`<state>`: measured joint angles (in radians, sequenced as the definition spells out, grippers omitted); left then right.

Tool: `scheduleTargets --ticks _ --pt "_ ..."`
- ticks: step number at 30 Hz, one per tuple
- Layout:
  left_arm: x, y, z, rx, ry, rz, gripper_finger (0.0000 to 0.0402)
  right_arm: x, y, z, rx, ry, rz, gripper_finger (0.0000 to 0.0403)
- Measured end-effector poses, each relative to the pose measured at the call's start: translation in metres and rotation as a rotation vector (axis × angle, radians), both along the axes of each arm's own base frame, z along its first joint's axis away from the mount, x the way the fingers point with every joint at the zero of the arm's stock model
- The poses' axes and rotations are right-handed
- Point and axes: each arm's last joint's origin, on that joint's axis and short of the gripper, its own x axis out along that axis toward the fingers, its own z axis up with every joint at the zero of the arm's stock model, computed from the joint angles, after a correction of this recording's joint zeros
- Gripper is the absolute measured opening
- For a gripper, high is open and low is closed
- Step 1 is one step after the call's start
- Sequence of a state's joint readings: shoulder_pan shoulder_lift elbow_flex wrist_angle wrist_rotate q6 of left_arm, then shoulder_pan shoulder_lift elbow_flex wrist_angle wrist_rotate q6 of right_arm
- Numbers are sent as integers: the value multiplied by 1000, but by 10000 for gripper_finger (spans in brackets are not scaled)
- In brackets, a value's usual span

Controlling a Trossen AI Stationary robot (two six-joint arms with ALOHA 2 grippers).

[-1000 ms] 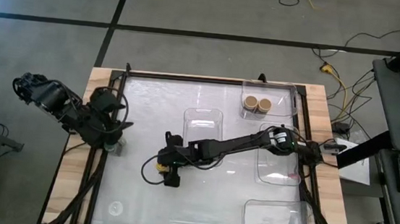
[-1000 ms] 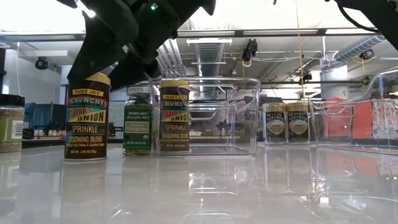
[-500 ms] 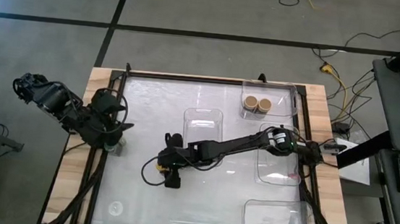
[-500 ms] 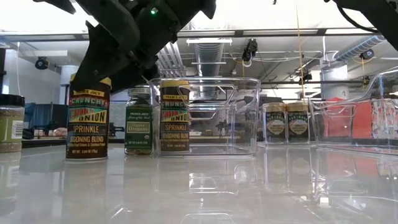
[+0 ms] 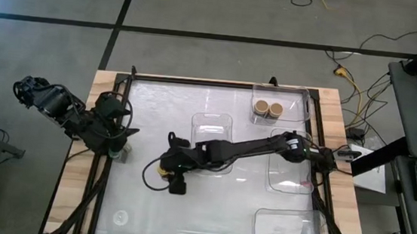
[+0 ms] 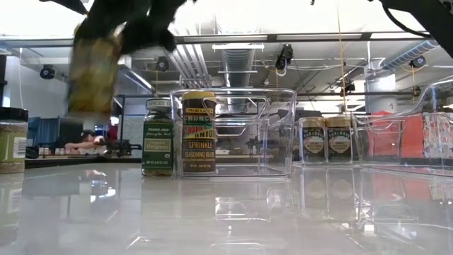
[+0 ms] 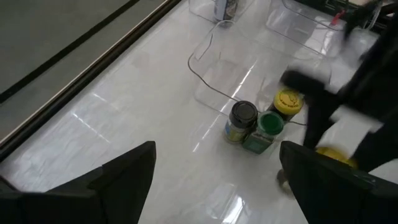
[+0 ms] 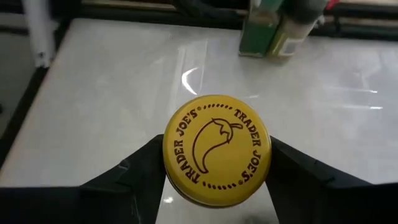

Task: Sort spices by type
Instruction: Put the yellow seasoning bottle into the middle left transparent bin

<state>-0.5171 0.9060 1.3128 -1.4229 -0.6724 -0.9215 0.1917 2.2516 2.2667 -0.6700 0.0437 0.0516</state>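
Note:
My right gripper (image 8: 217, 171) is shut on a spice jar with a yellow lid (image 8: 217, 149), which hangs blurred above the table (image 6: 92, 71) left of centre (image 5: 161, 170). A green-lidded jar (image 7: 269, 123) and a black-lidded jar stand together on their bases beside a clear tray (image 5: 213, 129), and another yellow-lidded jar stands inside it. Two tan-lidded jars (image 5: 267, 108) stand in the far tray. My left gripper (image 7: 214, 186) waits open at the table's left edge (image 5: 121, 141), above a jar (image 5: 118, 153). My right gripper pinches the yellow-lidded jar between its two fingers (image 8: 140, 168), one on each side just under the lid's rim (image 8: 267, 163). The lid hides the jar's body. The fingers slant down from the table's right. The jar is lifted clear of the table, roughly upright.
Clear trays stand at the table's middle, far right (image 5: 279, 106), right (image 5: 289, 169) and near right (image 5: 289, 230). A black-lidded jar (image 6: 10, 142) shows at the low view's left edge. Bare tabletop lies at the near left (image 5: 132, 209).
My right gripper has risen with the yellow-lidded jar. The jar stood on the table a second ago and is now lifted clear of it. The other jars have kept their places.

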Motion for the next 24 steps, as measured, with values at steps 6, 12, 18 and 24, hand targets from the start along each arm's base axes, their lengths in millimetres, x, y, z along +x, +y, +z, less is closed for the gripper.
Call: scheduleTargets --ticks 6,12,18,24 --pt "0 0 0 -7 -4 -3 327 -46 -7 77 -33 -7 34 221" --pt "3 -2 2 9 -11 -53 327 -97 -12 112 -49 4 -23 221" --pt "8 -4 2 41 -13 -55 327 -151 -21 109 -81 50 -127 222" --pt "18 -8 5 -36 -126 44 327 -185 -32 72 -98 -7 -161 223"
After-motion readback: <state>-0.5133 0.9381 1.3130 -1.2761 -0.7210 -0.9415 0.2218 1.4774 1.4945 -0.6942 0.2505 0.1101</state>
